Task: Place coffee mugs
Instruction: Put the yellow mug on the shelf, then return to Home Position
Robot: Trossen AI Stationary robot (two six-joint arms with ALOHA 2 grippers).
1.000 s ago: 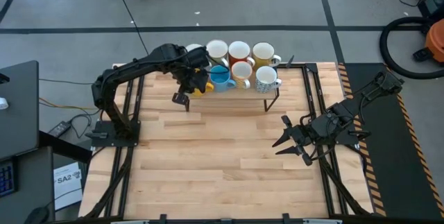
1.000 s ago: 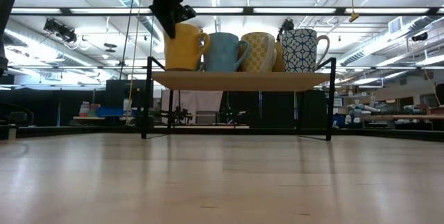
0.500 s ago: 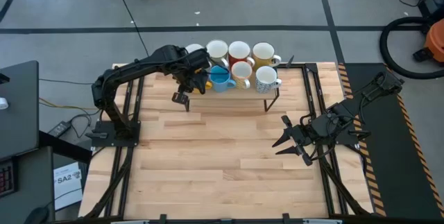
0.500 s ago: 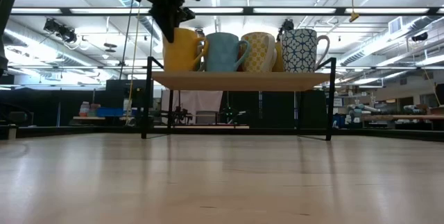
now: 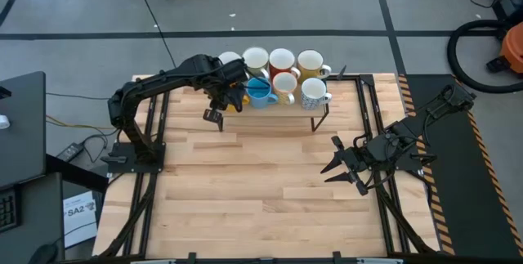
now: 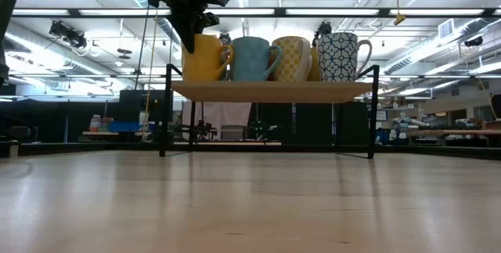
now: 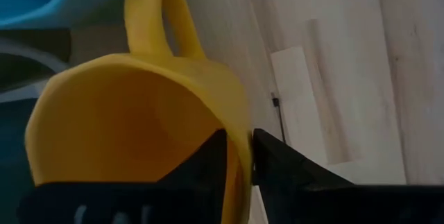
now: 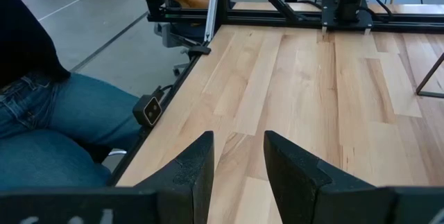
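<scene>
Left gripper (image 5: 233, 94) loosens its hold on the round yellow ceramic mug (image 5: 234, 100) on the raised wooden rack (image 5: 274, 110).
High view: right gripper (image 5: 337, 166) waits open, empty, above the table. Low view: the mug (image 6: 206, 57) stands at the rack's end beside the blue mug (image 6: 252, 58). Left wrist view: fingers (image 7: 208, 161) are parted around its rim.

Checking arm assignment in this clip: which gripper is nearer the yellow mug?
Left. The left gripper has parted its fingers around the yellow mug's rim at the left end of the rack. The right gripper hangs open over bare table, well away.
</scene>
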